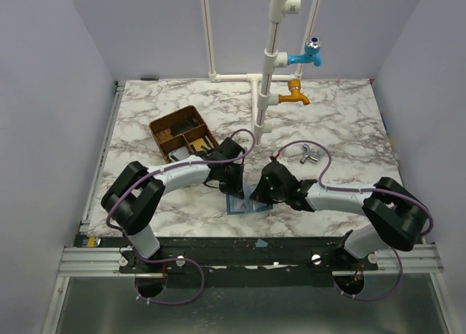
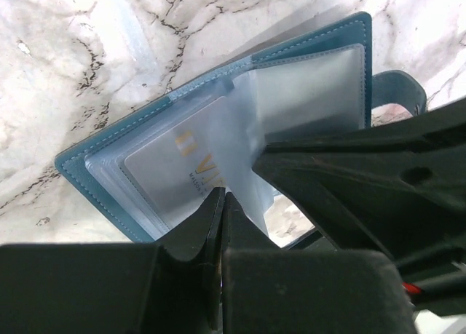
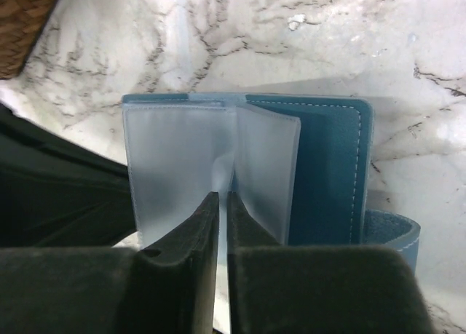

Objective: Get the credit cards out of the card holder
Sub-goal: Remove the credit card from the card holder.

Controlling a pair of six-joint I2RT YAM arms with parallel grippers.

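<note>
The blue card holder (image 1: pixel 244 204) lies open on the marble between both grippers, its frosted plastic sleeves fanned up. In the left wrist view a pale credit card (image 2: pixel 182 163) with gold lettering shows at a sleeve of the card holder (image 2: pixel 320 50), and my left gripper (image 2: pixel 222 197) is shut on that card's near edge. My right gripper (image 3: pixel 223 196) is just letting go of a puckered clear sleeve leaf of the card holder (image 3: pixel 328 167), with only a thin slit between its jaws. Seen from the top, the left gripper (image 1: pixel 231 188) and the right gripper (image 1: pixel 261 196) almost meet over the holder.
A brown divided tray (image 1: pixel 182 134) stands just behind the left arm. A white pipe stand (image 1: pixel 271 72) with a blue tap and an orange tap rises at the back. A small metal fitting (image 1: pixel 306 156) lies behind the right arm.
</note>
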